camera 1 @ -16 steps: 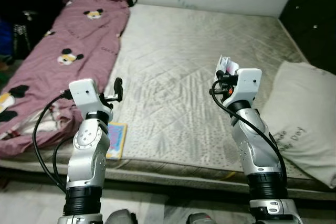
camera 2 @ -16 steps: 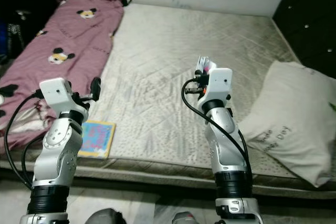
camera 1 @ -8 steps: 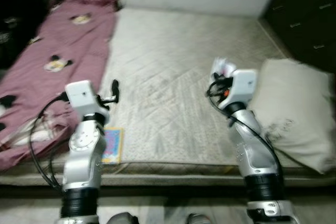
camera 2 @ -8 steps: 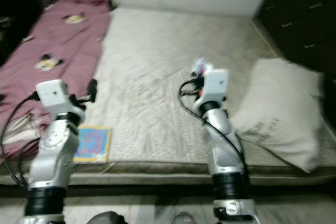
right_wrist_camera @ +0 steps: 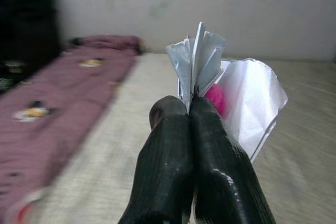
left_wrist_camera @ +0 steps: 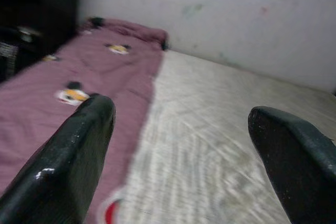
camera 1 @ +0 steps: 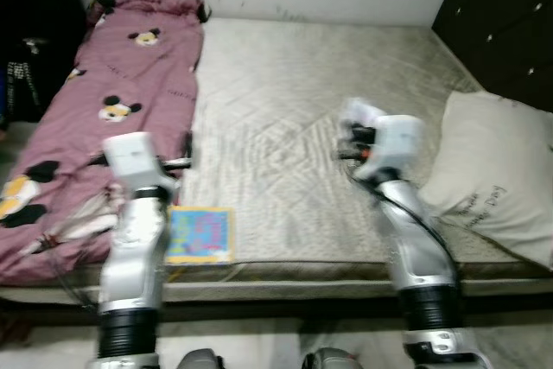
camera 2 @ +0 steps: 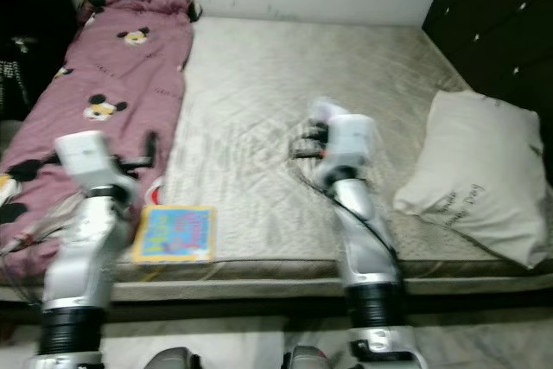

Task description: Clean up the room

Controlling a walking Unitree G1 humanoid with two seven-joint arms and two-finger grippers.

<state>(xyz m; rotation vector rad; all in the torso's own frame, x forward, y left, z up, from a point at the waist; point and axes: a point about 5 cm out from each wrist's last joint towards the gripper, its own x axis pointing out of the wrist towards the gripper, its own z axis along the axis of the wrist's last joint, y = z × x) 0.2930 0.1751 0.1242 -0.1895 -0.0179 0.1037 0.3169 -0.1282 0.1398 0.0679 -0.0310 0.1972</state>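
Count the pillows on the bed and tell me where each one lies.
1. The pillow lies at the mattress's right edge, beside the dark cabinet. More may be hidden under the pink blanket along the left side.

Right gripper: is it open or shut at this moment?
Shut. In the right wrist view the two black fingers press together, pinching a crumpled silver wrapper at their tips.

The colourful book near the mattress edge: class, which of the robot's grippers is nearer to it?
Left. The left gripper is held well up in the air, nearer to the colourful book; the right gripper, pinching a wrapper, is farther off, over the mattress middle.
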